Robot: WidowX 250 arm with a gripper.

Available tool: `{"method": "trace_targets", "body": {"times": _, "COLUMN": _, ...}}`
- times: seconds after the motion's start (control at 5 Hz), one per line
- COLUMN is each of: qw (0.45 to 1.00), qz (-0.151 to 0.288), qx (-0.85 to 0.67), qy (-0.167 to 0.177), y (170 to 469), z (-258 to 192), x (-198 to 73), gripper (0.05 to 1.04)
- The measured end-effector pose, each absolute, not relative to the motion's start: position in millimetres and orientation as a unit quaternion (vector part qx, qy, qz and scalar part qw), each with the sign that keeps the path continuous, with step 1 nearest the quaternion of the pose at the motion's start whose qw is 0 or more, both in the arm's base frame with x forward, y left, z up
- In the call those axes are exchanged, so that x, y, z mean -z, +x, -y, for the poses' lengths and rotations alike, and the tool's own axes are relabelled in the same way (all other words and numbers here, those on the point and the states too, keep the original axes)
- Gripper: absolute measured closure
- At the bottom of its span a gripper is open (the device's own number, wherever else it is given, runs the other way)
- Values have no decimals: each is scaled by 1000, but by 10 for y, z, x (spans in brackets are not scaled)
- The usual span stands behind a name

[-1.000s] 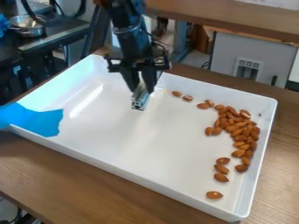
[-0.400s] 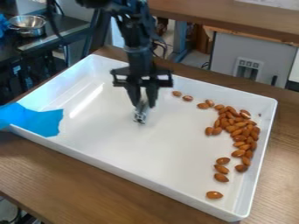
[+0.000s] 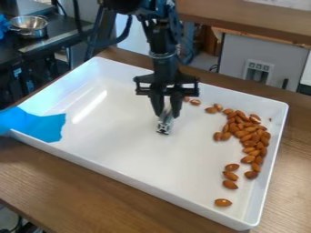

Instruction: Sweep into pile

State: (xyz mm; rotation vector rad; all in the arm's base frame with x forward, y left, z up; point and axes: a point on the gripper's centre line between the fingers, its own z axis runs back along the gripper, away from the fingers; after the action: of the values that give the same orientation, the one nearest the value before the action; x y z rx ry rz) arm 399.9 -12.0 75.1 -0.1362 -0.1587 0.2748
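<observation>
My gripper (image 3: 168,108) pinches a metal bar (image 3: 164,124), end down, prob. so it can push nuts w/o my tips touching them. Most almonds (image 3: 249,134) sit by the tray's (image 3: 146,182) right wall, where the side can stop them rolling, I guess.

Arm (image 3: 159,34): black, slim, blocky segments, bluish sheen up top. Greyish band (image 3: 163,55) round the lower part, narrow dark neck under it. Black cable (image 3: 126,32) looping out on the left, more dark cabling on the right side. Gripper (image 3: 168,114): black, wide crossbar (image 3: 165,85), squarish frame-like ends with openings, two dark fingers, tapering toward tips. Screws, markings too small to tell.
</observation>
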Motion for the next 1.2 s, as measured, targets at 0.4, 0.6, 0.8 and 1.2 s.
{"method": "trace_targets", "body": {"times": 0.4, "qw": 988, "qz": 60, "qx": -94, "qy": -104, "y": 3932, "z": 835, "x": -831, "gripper": 741}}
{"method": "trace_targets", "body": {"times": 0.6, "qw": 989, "qz": 59, "qx": -74, "qy": -111, "y": 3922, "z": 1133, "x": -831, "gripper": 741}}
{"method": "trace_targets", "body": {"times": 0.8, "qw": 990, "qz": 57, "qx": -54, "qy": -116, "y": 3883, "z": 1272, "x": -834, "gripper": 741}}
{"method": "trace_targets", "body": {"times": 1.2, "qw": 986, "qz": 57, "qx": -19, "qy": -154, "y": 3667, "z": 983, "x": -1270, "gripper": 741}}
